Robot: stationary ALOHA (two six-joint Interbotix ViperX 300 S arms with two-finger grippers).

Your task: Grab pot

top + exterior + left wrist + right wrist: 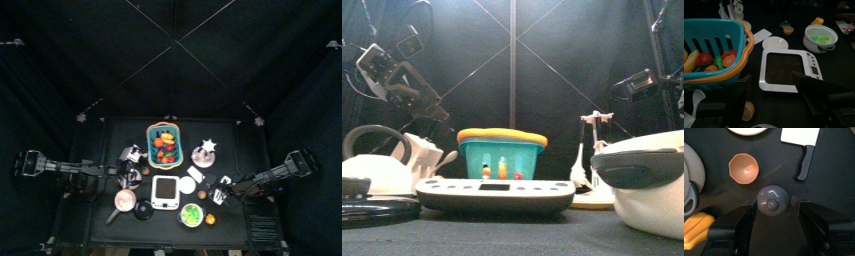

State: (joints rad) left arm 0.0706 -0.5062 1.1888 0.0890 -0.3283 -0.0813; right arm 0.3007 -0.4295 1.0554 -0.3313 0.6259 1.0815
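Observation:
The pot (821, 37) is white with grey handles and holds green pieces. In the top view the pot (194, 213) stands near the table's front, right of the middle. In the front view the pot (649, 190) is near and large at the right. Its rim shows in the right wrist view (688, 173). My left gripper (777, 100) is open and empty above a white induction cooktop (791, 70), apart from the pot. My right gripper (777, 225) is open and empty, with a grey lid (771, 200) in line between its jaws.
A teal basket (163, 145) of fruit stands at the back. A knife (804, 153) and an orange bowl (744, 168) lie near the lid. In the front view, a white kettle (376, 165) and a black lid (376, 208) stand front left, a stand (593, 130) at the right.

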